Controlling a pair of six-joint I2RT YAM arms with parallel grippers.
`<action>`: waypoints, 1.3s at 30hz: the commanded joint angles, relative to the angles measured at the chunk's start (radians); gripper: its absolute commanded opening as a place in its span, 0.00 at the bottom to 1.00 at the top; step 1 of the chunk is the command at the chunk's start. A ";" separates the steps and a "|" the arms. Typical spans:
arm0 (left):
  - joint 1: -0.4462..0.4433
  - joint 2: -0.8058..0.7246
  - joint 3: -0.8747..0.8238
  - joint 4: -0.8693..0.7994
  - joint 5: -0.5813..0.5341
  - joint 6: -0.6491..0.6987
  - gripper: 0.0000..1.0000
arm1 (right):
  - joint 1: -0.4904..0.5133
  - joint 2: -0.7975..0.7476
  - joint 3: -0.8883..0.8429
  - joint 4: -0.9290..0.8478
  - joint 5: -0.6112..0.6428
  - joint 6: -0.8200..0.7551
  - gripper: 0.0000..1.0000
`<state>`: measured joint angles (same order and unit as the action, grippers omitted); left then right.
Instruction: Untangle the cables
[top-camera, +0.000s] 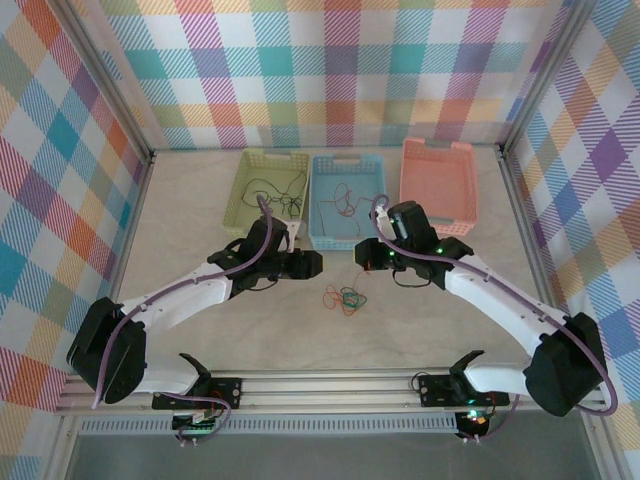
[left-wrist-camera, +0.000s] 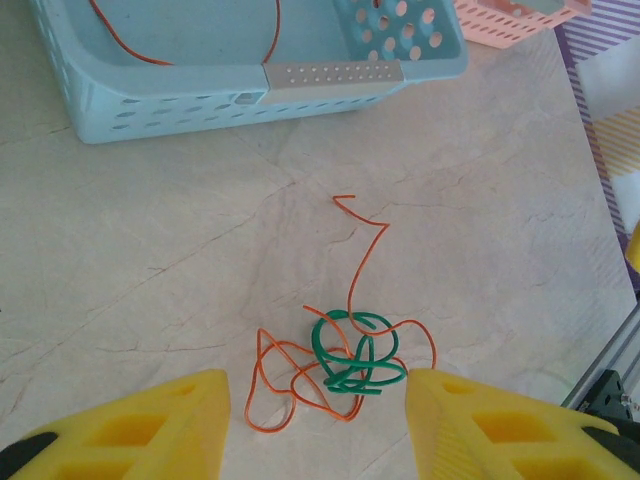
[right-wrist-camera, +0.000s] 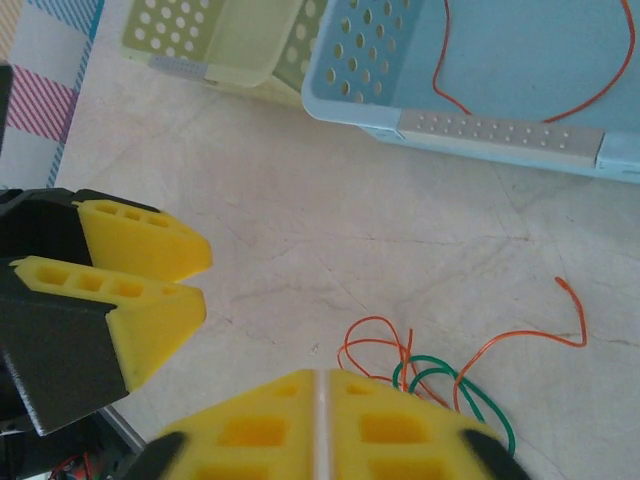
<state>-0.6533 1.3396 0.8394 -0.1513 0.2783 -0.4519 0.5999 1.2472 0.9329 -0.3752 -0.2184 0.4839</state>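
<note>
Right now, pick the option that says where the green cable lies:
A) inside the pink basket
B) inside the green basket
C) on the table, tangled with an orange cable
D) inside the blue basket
C: the green cable lies on the bare table, knotted together with an orange cable, on the near side of the blue basket and outside it.
</note>
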 joint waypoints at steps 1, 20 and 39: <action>-0.016 -0.020 -0.002 0.008 0.000 0.022 0.50 | 0.005 0.055 0.000 -0.068 -0.038 0.021 0.24; -0.019 -0.025 0.006 -0.008 -0.015 0.031 0.50 | 0.056 0.294 -0.008 -0.246 -0.014 0.072 0.40; -0.023 -0.025 0.006 -0.016 -0.025 0.034 0.50 | 0.067 0.267 -0.003 -0.194 0.001 0.096 0.43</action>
<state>-0.6590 1.3396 0.8394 -0.1577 0.2672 -0.4370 0.6590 1.5063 0.9089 -0.5957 -0.1898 0.5613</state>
